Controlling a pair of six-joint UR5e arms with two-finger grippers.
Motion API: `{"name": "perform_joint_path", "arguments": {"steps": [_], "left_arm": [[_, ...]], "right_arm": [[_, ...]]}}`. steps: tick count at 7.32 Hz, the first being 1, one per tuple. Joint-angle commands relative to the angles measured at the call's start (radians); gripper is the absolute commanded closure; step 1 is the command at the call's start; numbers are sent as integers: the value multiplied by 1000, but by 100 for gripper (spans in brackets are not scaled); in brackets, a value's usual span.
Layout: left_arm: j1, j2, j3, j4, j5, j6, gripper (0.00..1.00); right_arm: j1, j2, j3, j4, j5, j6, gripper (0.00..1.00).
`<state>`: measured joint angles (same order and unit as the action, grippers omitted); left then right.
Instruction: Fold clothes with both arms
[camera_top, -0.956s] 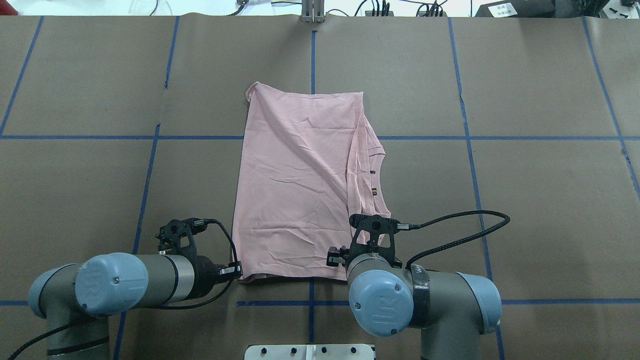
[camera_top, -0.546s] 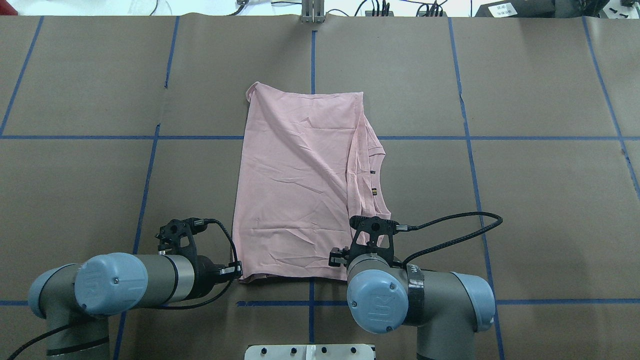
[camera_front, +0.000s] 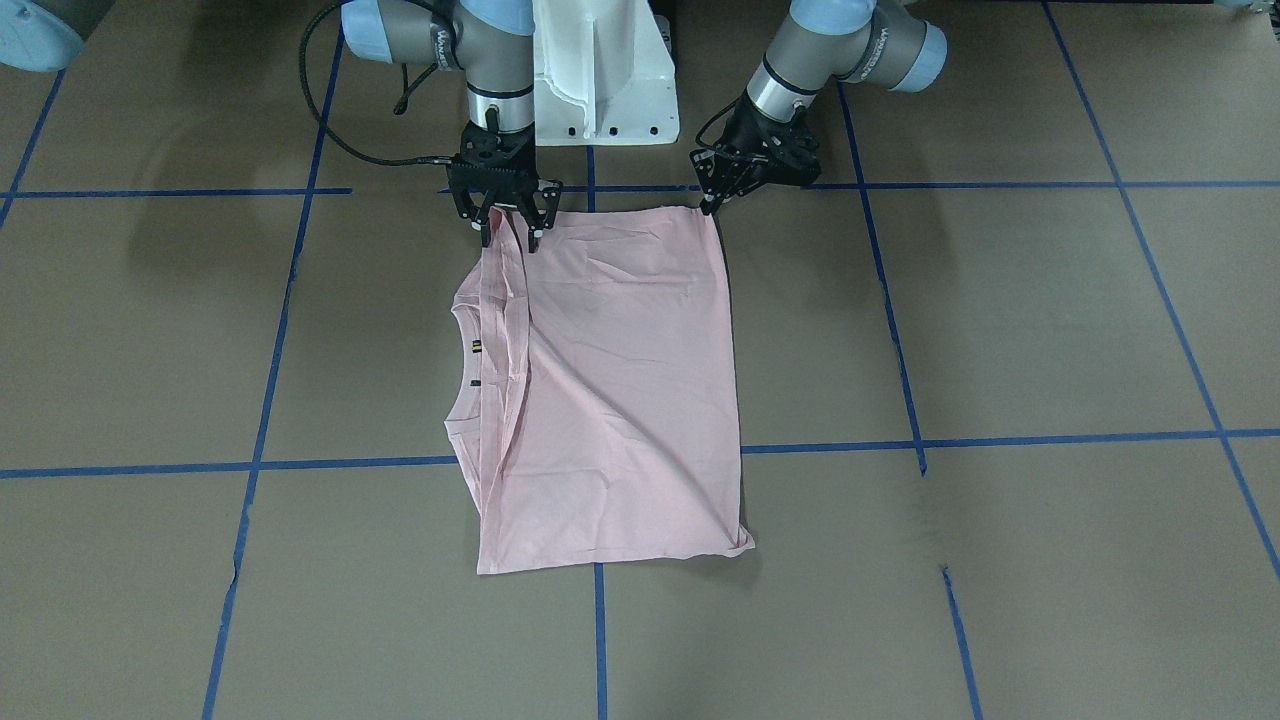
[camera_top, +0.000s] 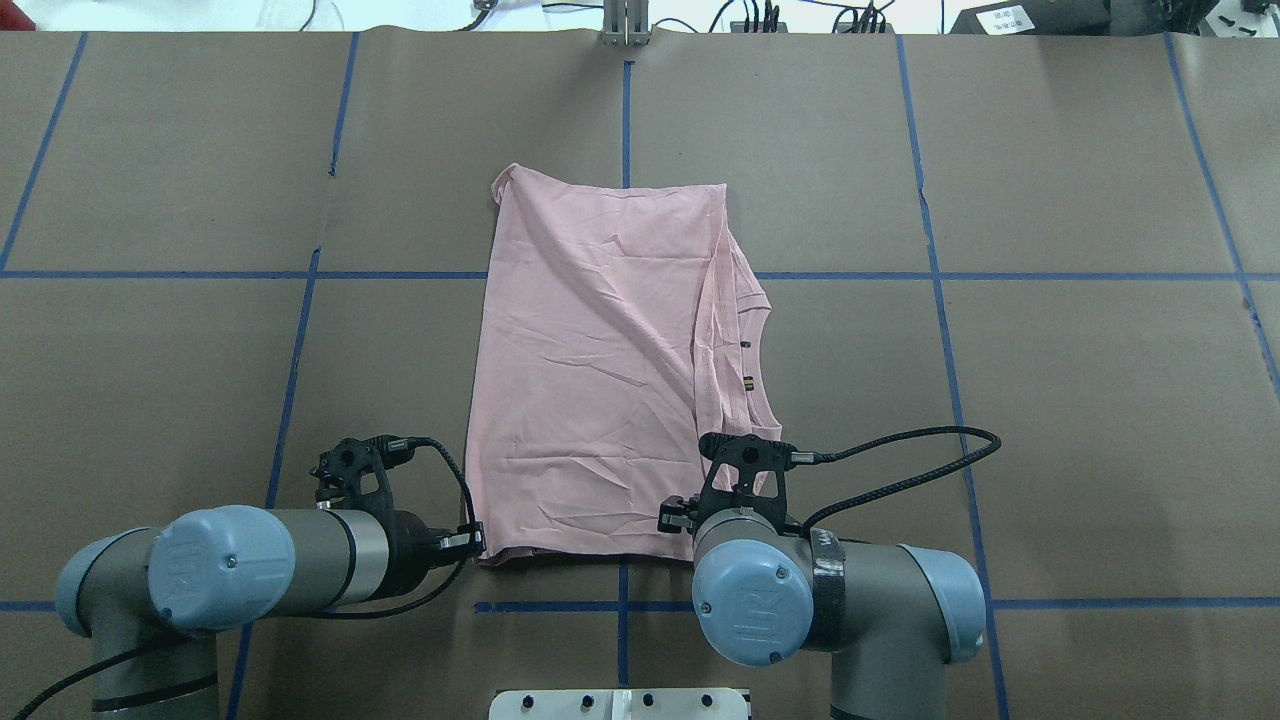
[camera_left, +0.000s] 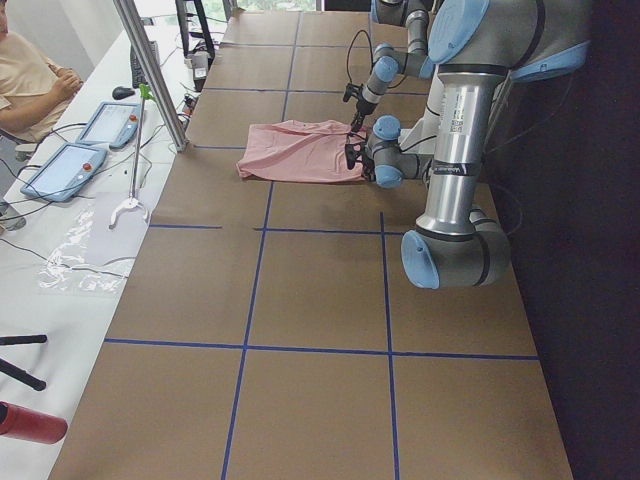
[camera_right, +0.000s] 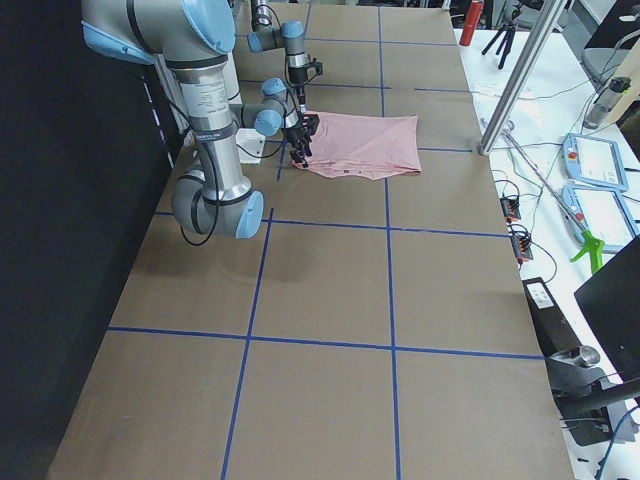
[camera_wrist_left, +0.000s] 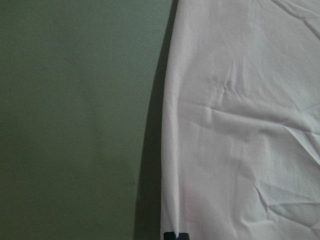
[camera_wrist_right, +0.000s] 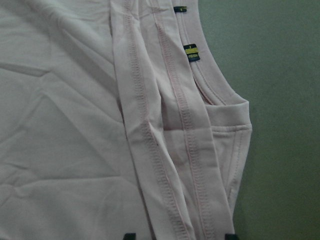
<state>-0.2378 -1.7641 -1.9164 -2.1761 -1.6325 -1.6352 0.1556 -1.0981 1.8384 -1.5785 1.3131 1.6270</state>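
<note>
Right arm (camera_top: 760, 600) edges inward; right claw (camera_front: 511, 238) is part open astride shirt (camera_front: 620, 400) hems, grasp pending; left claw (camera_front: 709, 207) pinches the corner.

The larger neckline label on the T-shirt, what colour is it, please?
The label is dark with a yellow stripe; the right wrist-mounted view shows it best.

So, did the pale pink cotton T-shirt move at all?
No. The pale pink T-shirt keeps its far edge on the same blue tape line.
</note>
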Motion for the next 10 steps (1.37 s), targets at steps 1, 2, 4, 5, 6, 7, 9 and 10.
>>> {"name": "perform_joint_path", "arguments": {"steps": [1,2,4,5,6,7,9,10], "left_arm": [[0,0,-1,1,-1,0,100],[0,0,-1,1,-1,0,100],[0,-2,-1,1,-1,0,100],[0,-2,-1,1,-1,0,100],[0,-2,-1,4,-3,2,100],[0,-3,-1,6,-3,3,100],[0,-3,-1,6,-4,3,100],[0,-3,-1,4,-4,3,100]], "right_arm": [[-1,-2,-1,-1,0,2,34],[-1,-2,-1,-1,0,2,37],[-1,-2,-1,-1,0,2,42],[-1,-2,-1,0,0,2,58],[1,-2,-1,0,0,2,64],[1,-2,-1,0,0,1,64],[1,-3,-1,0,0,-1,62],[1,-3,-1,-1,2,-7,56]]}}
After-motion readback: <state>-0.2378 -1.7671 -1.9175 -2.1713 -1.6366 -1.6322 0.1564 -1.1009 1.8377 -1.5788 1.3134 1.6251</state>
